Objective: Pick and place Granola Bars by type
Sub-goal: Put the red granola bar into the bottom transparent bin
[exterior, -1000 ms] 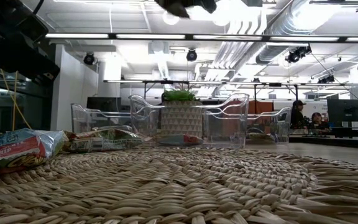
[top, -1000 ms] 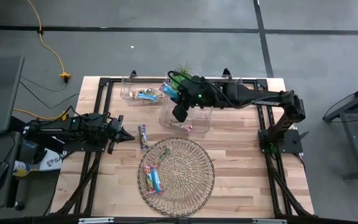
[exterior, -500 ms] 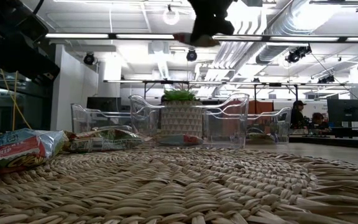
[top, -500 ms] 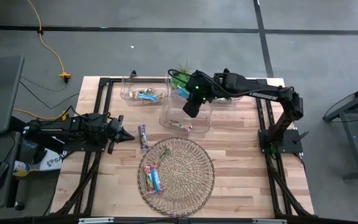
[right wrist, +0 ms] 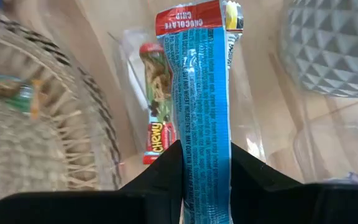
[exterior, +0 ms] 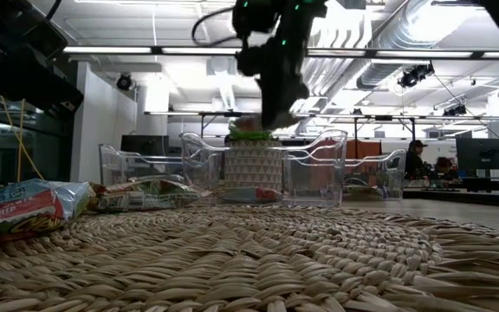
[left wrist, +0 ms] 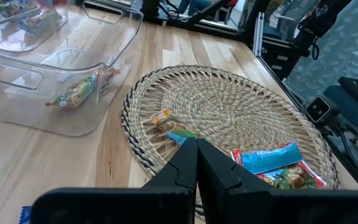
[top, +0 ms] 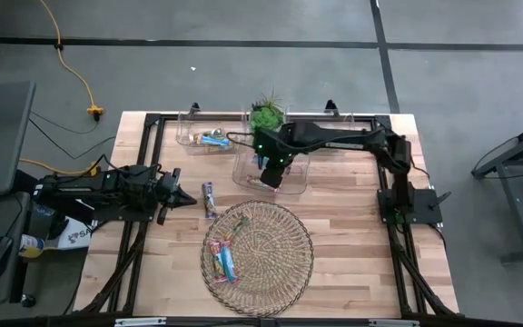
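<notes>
My right gripper (top: 271, 176) (right wrist: 205, 152) hangs over the middle clear bin (top: 240, 171), shut on a blue granola bar (right wrist: 197, 81). Under it, a red bar (right wrist: 155, 112) lies flat on that bin's floor. In the low view this gripper (exterior: 272, 111) stands just above the bin's rim (exterior: 319, 137). My left gripper (top: 185, 199) (left wrist: 196, 163) waits shut at the table's left, next to a bar (top: 209, 198) lying on the wood. Several bars (top: 222, 260) lie on the round wicker tray (top: 284, 245). More bars (top: 212, 139) sit in the far-left bin. My right gripper pinches the blue bar between its two fingers (right wrist: 166, 168), near one end of the wrapper (right wrist: 205, 134). The fingers point down and lie along the bar. It is lifted clear and sticks out below the fingers, red-printed end (right wrist: 191, 17) lowest, above the bin's floor.
A potted green plant (top: 265, 115) stands at the far edge behind the bins, and its grey pot (right wrist: 334, 43) is close to the right gripper. Another clear bin (top: 339, 136) sits under the right arm. Bare wood (top: 352, 227) lies to the right of the tray.
My right gripper has come down from high above the bins to just over the middle bin, moving a little toward the table's near edge, with the blue bar still held. The left arm and the other bars have kept still.
</notes>
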